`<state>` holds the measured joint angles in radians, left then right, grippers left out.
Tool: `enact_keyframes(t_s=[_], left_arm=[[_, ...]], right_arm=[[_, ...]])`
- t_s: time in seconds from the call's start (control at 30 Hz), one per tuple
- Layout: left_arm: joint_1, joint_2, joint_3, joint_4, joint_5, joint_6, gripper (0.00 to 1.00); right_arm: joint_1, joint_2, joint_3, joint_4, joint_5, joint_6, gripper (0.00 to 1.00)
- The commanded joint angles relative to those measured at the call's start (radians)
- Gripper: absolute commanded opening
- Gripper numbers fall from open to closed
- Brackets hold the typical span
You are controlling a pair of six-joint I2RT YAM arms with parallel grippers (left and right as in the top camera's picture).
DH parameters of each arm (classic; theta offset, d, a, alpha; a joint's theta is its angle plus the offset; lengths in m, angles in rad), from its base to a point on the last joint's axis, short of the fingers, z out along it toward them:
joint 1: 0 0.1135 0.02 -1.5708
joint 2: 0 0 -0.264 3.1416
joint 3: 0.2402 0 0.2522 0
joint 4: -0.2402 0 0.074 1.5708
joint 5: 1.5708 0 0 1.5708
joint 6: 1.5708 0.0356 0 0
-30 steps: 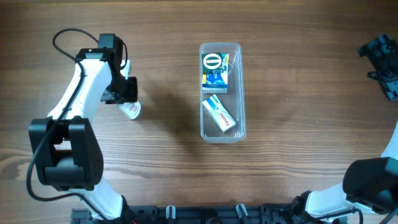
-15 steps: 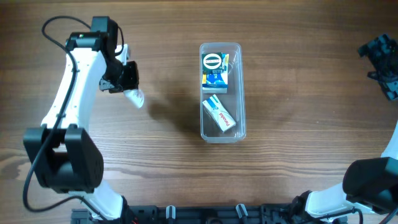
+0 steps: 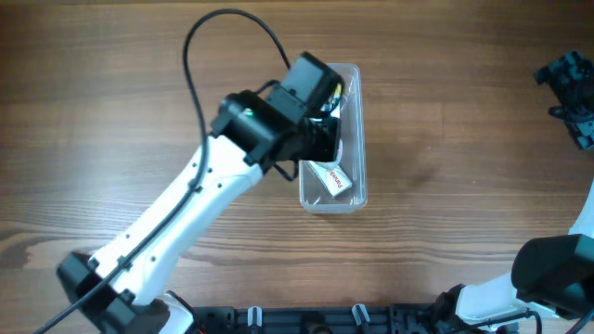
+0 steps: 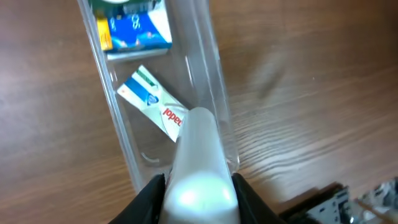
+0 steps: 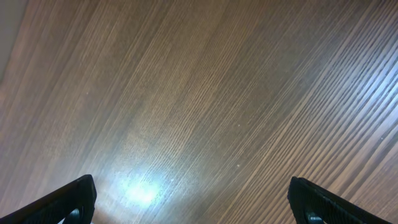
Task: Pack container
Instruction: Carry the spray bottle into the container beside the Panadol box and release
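Note:
The container (image 3: 360, 139) is a long clear plastic tub in the middle of the table; it also shows in the left wrist view (image 4: 208, 68). In it lie a blue and yellow box (image 4: 134, 31) at the far end and a white box with red lettering (image 3: 332, 178), seen too in the left wrist view (image 4: 152, 102). My left gripper (image 4: 199, 190) is shut on a small white bottle (image 4: 198, 162) and holds it over the tub's near end. In the overhead view the arm hides the bottle. My right gripper (image 3: 568, 88) is open and empty at the far right edge.
Bare wooden tabletop (image 5: 199, 93) lies under the right gripper. A black cable (image 3: 200, 56) loops from the left arm over the table's left half. The robot bases stand along the front edge (image 3: 306, 320).
My left arm has swung from the table's left side to over the container, carrying the white bottle. The right arm has not moved.

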<state>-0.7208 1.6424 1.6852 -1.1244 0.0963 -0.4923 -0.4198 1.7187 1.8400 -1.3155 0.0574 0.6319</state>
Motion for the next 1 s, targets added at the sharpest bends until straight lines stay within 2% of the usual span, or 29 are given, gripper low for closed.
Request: enact_keyframes(t_s=[0.0,0.1,0.2,0.37,0.67,0.87,0.97], left_arm=[[-0.030,0.060,0.018,-0.004,-0.080,-0.257,0.29],[-0.030,0.123,0.018,-0.016,-0.096,-0.313,0.29],[-0.030,0.185,0.018,-0.053,-0.163,-0.428,0.29],[-0.033,0.278,0.017,-0.079,-0.154,-0.542,0.28],[-0.059,0.335,0.006,-0.110,-0.154,-0.594,0.26],[-0.064,0.335,-0.058,-0.090,-0.154,-0.594,0.27],[-0.064,0.335,-0.064,-0.076,-0.171,-0.593,0.32]], right_arm=[[0.002,0.014,-0.002,0.003,0.017,0.015,1.00],[0.002,0.014,-0.002,0.003,0.017,0.015,1.00],[0.002,0.014,-0.002,0.003,0.017,0.015,1.00],[0.002,0.014,-0.002,0.003,0.017,0.015,1.00],[0.002,0.014,-0.002,0.003,0.017,0.015,1.00],[0.002,0.014,-0.002,0.003,0.017,0.015,1.00],[0.002,0.014,-0.002,0.003,0.017,0.015,1.00]])
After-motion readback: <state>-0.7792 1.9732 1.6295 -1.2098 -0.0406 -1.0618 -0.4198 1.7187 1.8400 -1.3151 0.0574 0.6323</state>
